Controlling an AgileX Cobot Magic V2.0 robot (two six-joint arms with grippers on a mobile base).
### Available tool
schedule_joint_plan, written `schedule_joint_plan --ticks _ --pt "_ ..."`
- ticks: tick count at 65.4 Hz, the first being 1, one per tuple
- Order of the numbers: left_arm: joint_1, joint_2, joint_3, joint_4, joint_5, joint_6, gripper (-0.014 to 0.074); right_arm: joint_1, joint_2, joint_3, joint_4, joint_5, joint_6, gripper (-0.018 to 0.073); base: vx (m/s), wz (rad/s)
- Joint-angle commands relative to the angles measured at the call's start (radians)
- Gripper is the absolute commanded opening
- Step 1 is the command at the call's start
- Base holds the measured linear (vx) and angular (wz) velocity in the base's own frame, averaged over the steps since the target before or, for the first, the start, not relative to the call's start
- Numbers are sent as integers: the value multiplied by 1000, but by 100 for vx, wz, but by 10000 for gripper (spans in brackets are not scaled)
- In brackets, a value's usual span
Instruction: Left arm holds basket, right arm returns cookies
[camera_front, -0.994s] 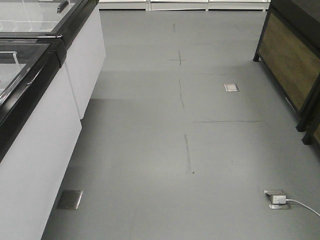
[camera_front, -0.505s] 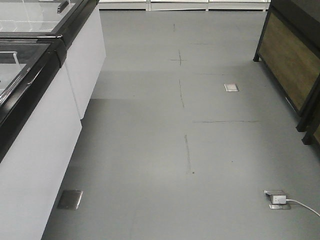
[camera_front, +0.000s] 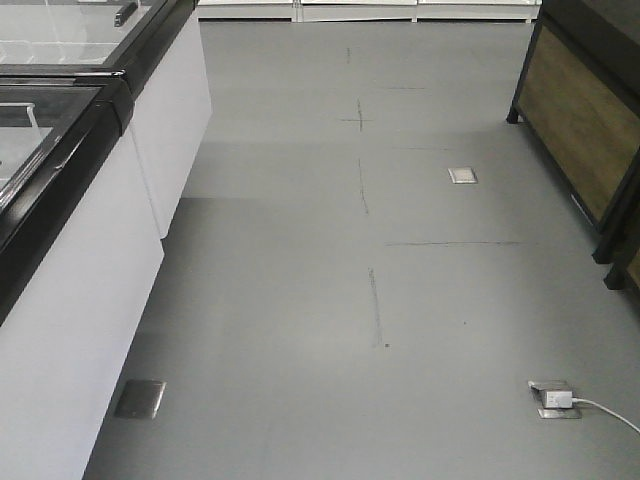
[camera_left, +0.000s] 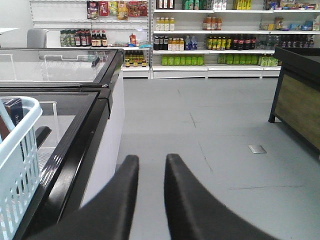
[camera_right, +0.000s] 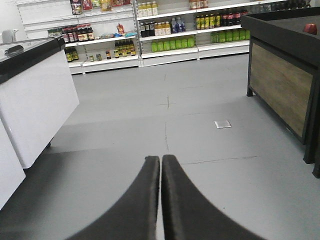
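The basket sat at the lower left edge of the left wrist view, only its rounded rim and one slotted light blue wall showing. It stood over the glass lid of a black-framed chest freezer; what carried it could not be told. Behind the rim at the far left rose the corner of a dark navy box, the cookies, inside the basket, with markings too cut off to read.

The left end effector filled the bottom centre of that view, its two black fingers parted by a clear gap with nothing between them. It pointed down the aisle, to the right of the basket and apart from it. In the right wrist view the right end effector had its fingers pressed together at the tips, empty, over the grey floor.

Shelves of bottles lined the far wall at the top of both wrist views. A dark stand with a wooden panel stood at the right. In the front view, a white plug sat in a floor socket at the lower right.
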Motion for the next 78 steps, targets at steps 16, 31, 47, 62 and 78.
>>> schedule_joint_plan --ticks 16,31,47,62,78 --pt "0 12 -34 0 -76 -3 682 -7 -12 2 -2 -76 -13 -8 0 0" --pt "0 12 -34 0 -76 -3 706 -7 -12 2 -2 -76 -13 -8 0 0" --pt "0 12 -34 0 -90 -6 624 -7 -12 2 -2 -76 -13 -8 0 0" --pt "0 12 -34 0 -98 -5 542 -7 -12 2 -2 -76 -13 -8 0 0" --pt "0 12 -35 0 -99 -25 539 -7 -12 2 -2 -77 -13 -8 0 0"
